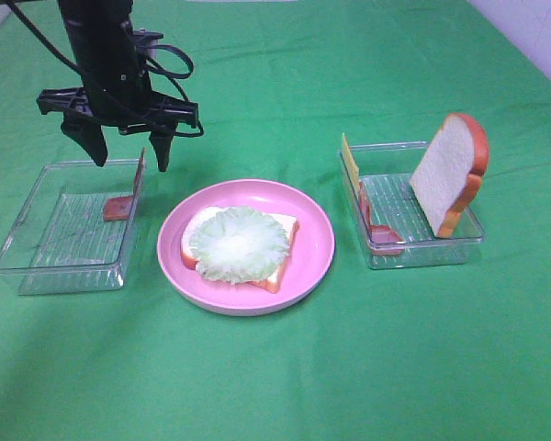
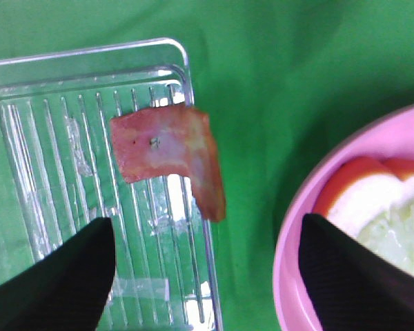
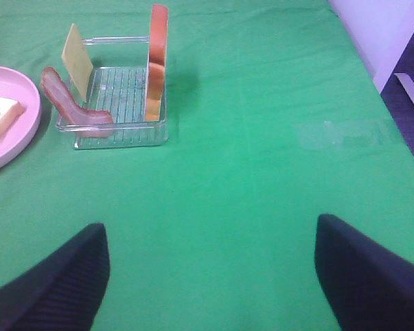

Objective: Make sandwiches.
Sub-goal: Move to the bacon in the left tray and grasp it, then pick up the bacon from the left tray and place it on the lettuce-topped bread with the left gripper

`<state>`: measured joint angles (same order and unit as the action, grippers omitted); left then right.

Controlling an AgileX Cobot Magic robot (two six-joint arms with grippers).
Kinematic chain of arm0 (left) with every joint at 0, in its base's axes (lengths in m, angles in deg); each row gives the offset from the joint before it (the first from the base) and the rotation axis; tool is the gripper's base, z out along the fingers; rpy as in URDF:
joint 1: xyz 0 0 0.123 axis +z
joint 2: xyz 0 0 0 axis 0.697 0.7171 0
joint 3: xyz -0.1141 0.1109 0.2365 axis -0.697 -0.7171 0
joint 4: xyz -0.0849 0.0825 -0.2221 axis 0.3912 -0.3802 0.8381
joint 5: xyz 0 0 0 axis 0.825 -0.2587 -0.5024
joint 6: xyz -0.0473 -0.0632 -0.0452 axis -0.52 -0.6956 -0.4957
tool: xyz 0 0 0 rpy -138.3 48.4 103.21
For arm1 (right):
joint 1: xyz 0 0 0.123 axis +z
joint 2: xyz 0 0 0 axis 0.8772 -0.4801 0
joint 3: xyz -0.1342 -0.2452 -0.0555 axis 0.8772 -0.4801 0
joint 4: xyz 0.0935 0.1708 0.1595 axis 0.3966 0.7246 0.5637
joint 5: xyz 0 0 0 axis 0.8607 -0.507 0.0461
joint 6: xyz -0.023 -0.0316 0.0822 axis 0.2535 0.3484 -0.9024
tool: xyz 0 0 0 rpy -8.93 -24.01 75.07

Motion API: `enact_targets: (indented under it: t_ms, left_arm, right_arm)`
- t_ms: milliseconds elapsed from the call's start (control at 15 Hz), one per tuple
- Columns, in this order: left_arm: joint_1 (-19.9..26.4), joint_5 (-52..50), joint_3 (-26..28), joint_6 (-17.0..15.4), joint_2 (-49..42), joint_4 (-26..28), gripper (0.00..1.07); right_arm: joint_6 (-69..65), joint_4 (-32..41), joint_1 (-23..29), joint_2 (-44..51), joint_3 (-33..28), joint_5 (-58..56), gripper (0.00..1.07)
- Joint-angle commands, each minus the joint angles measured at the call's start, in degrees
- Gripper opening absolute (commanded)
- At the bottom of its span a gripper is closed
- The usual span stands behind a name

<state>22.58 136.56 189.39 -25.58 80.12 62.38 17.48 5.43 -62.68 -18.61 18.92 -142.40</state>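
**Left tool** [image 1: 129, 158]: jaws wide apart, gripping nothing, poised over the plate-side wall of the left tray [image 1: 37, 276]. Below and between its fingers, a bacon strip [image 2: 162, 148] leans on that wall, one end standing up above the rim. The strip looks thin, light and floppy. It is probably best pinched across its raised end, clear of the ribbed floor.

Beyond one finger lies the pink plate [image 1: 317, 266], bearing a base slice [image 1: 285, 226] under lettuce [image 1: 237, 241].

**Right tool** [image 3: 210, 231]: likewise spread and empty, over bare tabletop [image 3: 262, 172]. Well ahead of it, the right tray [image 3: 124, 141] holds an upright slice [image 3: 157, 62], a cheese square [image 3: 77, 58] and a second bacon strip [image 3: 69, 103].

**Not shown:** the right tool lies outside the high view. Both wrist views crop the fingers.
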Motion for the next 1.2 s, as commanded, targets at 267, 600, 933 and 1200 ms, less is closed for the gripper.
enact_targets:
  t_ms: [267,600,933,1200]
  left_arm:
    - [-0.1,-2.6,0.1,-0.4,1.8,-0.7,0.61]
    - [-0.1,-2.3,0.2,-0.2,2.3,-2.6,0.31]
    - [-0.1,-2.3,0.2,-0.1,2.3,-3.0,0.0]
    - [-0.2,0.4,1.7,0.7,0.9,-2.9,0.0]
  right_arm:
    - [0.6,-0.2,-0.2,0.7,-0.2,0.8,0.77]
    - [0.6,-0.2,-0.2,0.7,-0.2,0.8,0.77]
    - [0.6,-0.2,-0.2,0.7,-0.2,0.8,0.77]
    - [0.6,-0.2,-0.2,0.7,-0.2,0.8,0.77]
